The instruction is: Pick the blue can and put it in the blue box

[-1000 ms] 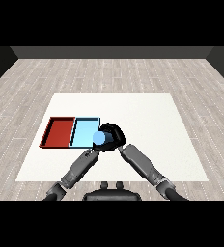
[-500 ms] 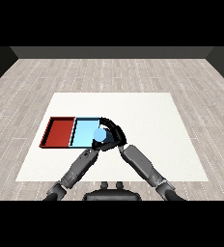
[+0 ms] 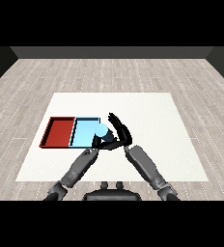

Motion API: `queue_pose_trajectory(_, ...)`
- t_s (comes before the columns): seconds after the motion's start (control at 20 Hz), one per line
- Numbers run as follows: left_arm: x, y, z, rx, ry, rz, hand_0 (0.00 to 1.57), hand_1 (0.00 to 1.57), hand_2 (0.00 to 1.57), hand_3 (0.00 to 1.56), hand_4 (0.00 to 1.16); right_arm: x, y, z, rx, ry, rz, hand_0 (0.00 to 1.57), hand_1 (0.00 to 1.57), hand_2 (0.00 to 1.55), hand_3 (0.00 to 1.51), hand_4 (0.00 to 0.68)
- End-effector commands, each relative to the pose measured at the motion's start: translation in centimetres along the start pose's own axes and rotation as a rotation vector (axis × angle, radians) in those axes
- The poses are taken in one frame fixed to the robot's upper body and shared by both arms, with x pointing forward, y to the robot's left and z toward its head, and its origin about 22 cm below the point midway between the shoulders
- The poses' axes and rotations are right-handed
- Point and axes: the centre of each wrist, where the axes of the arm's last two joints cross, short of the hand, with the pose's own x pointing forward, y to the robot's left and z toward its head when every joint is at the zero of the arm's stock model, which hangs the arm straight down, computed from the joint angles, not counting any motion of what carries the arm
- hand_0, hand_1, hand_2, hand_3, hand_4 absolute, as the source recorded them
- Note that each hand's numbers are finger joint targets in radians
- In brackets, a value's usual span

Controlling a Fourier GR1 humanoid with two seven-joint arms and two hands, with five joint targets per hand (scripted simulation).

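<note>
Release step: blue can [image 3: 102, 130] is held up by left hand near blue tray's [image 3: 85, 133] right edge, right hand [image 3: 119, 132] fingers spread; left hand [image 3: 98, 143] indistinct; next, withdrawal.

Smooth matt white rectangular table [image 3: 147, 111], pale grey wood-plank floor [image 3: 109, 72], flat matt red tray [image 3: 60, 132], matt light blue tray [image 3: 84, 132], black, perhaps slightly glossy right hand [image 3: 120, 132]

Bare white table [image 3: 152, 111] along the far edge, down the whole right side and toward the near right corner. Blocked at the left-middle by the red tray [image 3: 59, 131] and light blue tray [image 3: 85, 132] lying side by side, with the blue can [image 3: 102, 130] at the latter's right rim.
</note>
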Motion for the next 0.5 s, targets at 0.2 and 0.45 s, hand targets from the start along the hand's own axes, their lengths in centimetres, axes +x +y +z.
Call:
queue_pose_trajectory(0.2,0.1,0.5,1.4,0.029,-0.027,-0.046,1.57,1.57,1.57,1.50,1.13,3.3,-1.5,2.6,-0.045,-0.029,-0.023,0.00,0.00,0.00,0.00,0.000)
queue_pose_trajectory(0.45,-0.9,4.6,-0.6,0.022,0.000,-0.103,1.57,1.57,1.57,1.49,1.13,5.4,-5.5,4.8,-0.120,-0.089,-0.002,0.00,0.00,0.00,0.00,0.000)
